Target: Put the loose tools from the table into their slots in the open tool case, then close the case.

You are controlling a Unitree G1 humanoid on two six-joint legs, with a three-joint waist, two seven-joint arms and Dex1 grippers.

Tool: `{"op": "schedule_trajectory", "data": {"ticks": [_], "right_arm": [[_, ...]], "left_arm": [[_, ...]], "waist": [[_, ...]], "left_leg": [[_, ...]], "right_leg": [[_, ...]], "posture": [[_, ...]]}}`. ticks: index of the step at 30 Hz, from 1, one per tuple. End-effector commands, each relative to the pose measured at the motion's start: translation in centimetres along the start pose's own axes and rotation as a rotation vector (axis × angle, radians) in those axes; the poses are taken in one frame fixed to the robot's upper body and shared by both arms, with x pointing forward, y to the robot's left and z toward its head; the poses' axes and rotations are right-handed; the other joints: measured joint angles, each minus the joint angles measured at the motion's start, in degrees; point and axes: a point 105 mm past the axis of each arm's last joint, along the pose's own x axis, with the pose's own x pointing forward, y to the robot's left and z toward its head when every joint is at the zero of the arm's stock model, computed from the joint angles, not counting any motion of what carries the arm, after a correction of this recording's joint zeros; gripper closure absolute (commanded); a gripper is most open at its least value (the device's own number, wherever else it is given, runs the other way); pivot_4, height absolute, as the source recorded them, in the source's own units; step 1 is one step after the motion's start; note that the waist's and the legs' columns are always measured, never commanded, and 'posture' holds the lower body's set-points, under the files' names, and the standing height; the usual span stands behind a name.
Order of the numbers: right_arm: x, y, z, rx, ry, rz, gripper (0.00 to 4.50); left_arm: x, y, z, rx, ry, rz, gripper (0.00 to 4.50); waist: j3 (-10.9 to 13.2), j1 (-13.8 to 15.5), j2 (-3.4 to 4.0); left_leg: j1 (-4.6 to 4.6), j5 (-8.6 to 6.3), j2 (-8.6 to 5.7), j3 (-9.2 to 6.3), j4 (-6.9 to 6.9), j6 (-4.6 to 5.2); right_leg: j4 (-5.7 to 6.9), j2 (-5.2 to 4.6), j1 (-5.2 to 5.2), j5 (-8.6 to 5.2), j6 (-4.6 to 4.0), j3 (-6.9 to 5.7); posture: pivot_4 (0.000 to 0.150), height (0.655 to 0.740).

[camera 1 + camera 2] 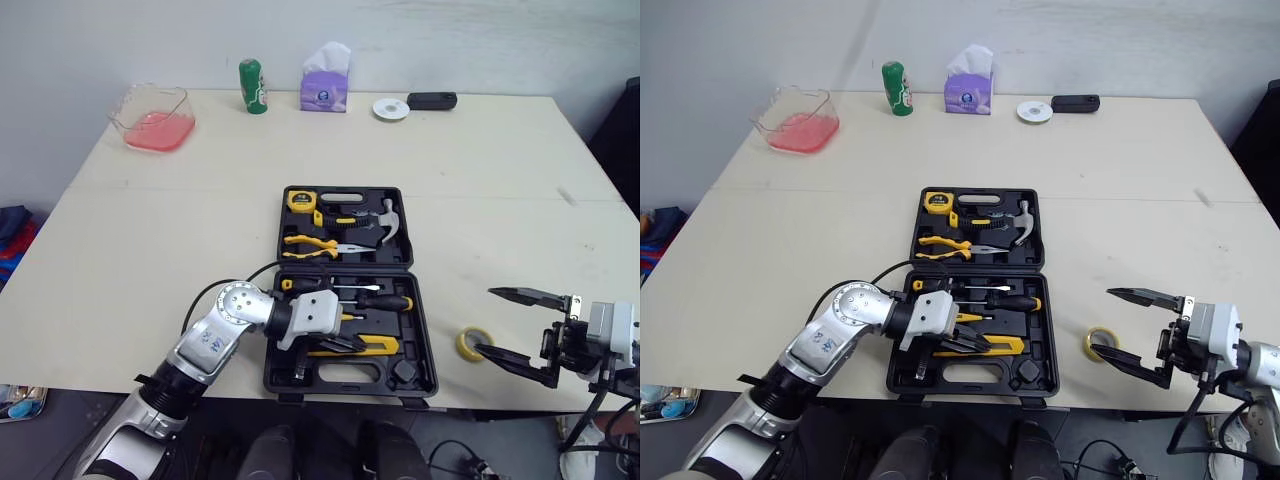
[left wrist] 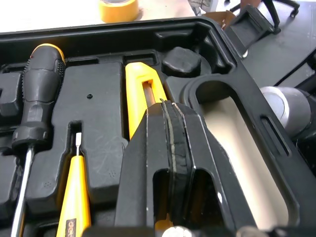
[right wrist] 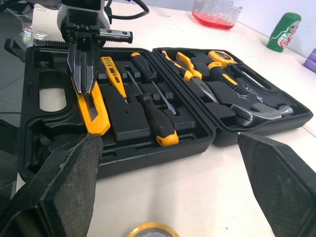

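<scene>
Pale beige table against plain white wall, dark floor below

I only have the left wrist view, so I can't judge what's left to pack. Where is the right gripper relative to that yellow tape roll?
Observer: The right gripper is open at the table's near edge. The yellow tape roll lies on the table by its fingertips, not gripped.
Operator: What else is on the table besides the case?
Observer: The other things sit along the far edge, among them a bowl of pink stuff, a green bottle and a tissue box.
Operator: What's in the case's far half?
Observer: The far half of the tool case holds a tape measure, pliers and a hammer.
</scene>
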Motion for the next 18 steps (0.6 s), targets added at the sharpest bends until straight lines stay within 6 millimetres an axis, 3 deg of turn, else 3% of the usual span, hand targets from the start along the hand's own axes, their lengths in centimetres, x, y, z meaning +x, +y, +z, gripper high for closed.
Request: {"op": "schedule_trajectory", "data": {"ticks": [1,6,10,14,18], "right_arm": [[-0.4,-0.1,0.3,-0.031,-0.017,-0.012,0.00],[-0.5,0.1,0.0,-0.030,-0.020,-0.016,0.00],[-0.5,0.1,-0.1,-0.031,-0.022,-0.018,0.00],[-0.7,0.1,-0.2,-0.029,-0.014,-0.024,0.00],[-1.3,-0.5,-0.2,-0.021,0.002,-0.078,0.00]], "left_arm": [[-0.1,0.0,-4.0,-0.166,0.111,0.058,4.46],[-0.2,-0.2,-6.1,-0.247,0.165,0.082,4.46],[-0.1,-1.0,-6.4,-0.187,0.176,0.036,4.46],[-0.1,-0.2,-4.5,-0.090,0.098,0.054,4.46],[-0.9,1.8,-1.0,0.133,-0.036,0.138,4.46]], "waist": [[-0.1,-0.1,0.08],[-0.2,-0.1,0.14],[-0.4,-0.1,0.23],[-0.4,-0.1,0.32],[-0.4,-0.1,0.34]], "left_leg": [[0.04,0.00,0.00,0.02,-0.01,0.00],[0.25,-0.03,0.05,0.05,-0.10,-0.05],[0.36,-0.06,0.08,0.02,-0.11,-0.07],[0.34,-0.07,0.08,0.02,-0.15,-0.08],[0.30,-0.07,0.08,0.02,-0.17,-0.08]], "right_leg": [[0.00,-0.03,0.01,0.00,0.00,0.03],[-0.05,0.01,0.17,-0.01,-0.02,0.05],[-0.10,-0.02,0.29,-0.01,-0.02,0.05],[-0.14,-0.04,0.26,-0.02,-0.03,0.06],[-0.15,-0.05,0.20,-0.01,-0.04,0.05]], "posture": [[0.150,0.7400],[0.150,0.7400],[0.150,0.7400],[0.150,0.7400],[0.150,0.7400]]}}
